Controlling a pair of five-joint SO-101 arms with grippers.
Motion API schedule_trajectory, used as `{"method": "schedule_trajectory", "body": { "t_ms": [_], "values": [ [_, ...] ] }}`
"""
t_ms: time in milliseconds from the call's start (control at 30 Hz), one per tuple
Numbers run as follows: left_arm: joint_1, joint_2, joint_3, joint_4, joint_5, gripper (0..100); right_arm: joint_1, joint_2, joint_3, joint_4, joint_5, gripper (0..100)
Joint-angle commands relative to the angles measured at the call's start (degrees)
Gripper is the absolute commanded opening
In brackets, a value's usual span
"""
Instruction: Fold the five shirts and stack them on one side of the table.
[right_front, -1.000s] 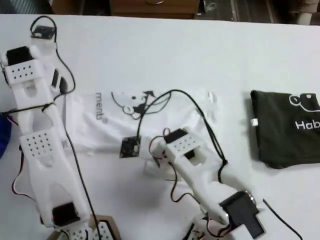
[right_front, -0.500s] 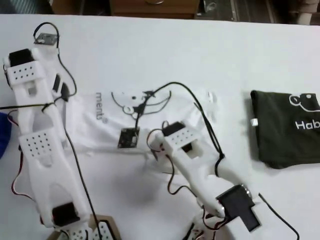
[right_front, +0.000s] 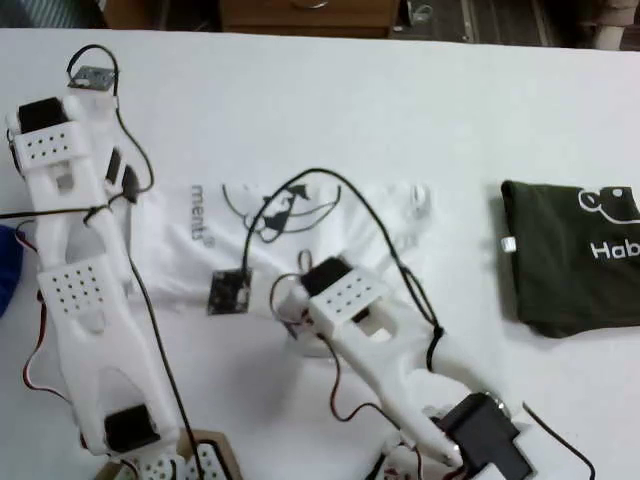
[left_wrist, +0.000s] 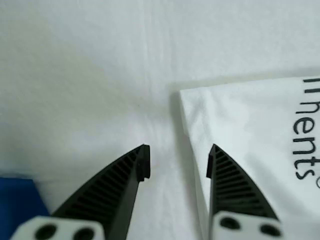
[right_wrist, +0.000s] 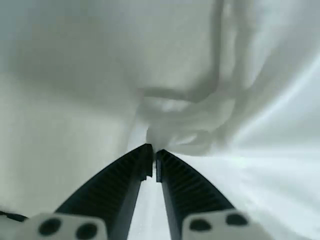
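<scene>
A white shirt (right_front: 330, 225) with a black line drawing lies partly folded in the middle of the table. In the right wrist view my right gripper (right_wrist: 152, 156) is shut on a bunched fold of the white shirt (right_wrist: 185, 135). The right arm (right_front: 350, 300) stands over the shirt's near edge. My left gripper (left_wrist: 178, 160) is open just above the table, with the white shirt's (left_wrist: 250, 130) corner by one fingertip. From above, the left gripper (right_front: 120, 178) sits at the shirt's left edge. A folded dark green shirt (right_front: 575, 255) lies at the right.
A blue cloth (right_front: 8, 265) shows at the table's left edge, and the blue cloth (left_wrist: 15, 195) also appears beside the left gripper. Black cables loop over the white shirt. The white table (right_front: 300, 100) is bare at the back.
The right arm has moved left and toward the front edge with the shirt fabric in its gripper. The left arm has hardly moved.
</scene>
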Motion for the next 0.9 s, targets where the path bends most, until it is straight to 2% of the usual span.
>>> {"method": "schedule_trajectory", "body": {
  "t_ms": [0, 167, 367, 433, 667, 867],
  "values": [
    [-0.44, -5.10, -0.04, 0.79, -0.35, 21, -0.92, -2.33, -2.37, 0.31, -0.79, 2.3],
    [-0.53, -5.10, -0.04, 0.79, -1.93, 21, 0.48, -2.15, -2.02, 0.48, -0.88, 4.3],
    [-0.53, -5.10, -0.04, 0.79, -2.37, 21, 4.79, -2.77, -2.81, 1.63, -1.93, 25.3],
    [-0.53, -5.10, -0.04, 0.79, -2.37, 21, 5.49, -2.68, -4.66, 3.03, -2.02, 29.5],
    [-0.53, -5.10, -0.04, 0.79, -2.37, 21, 2.95, -2.15, -8.00, 5.32, -2.99, 24.4],
    [-0.79, -5.10, -0.04, 0.79, -2.37, 21, 1.89, -1.19, -6.86, 2.59, -5.89, 23.8]
  ]
}}
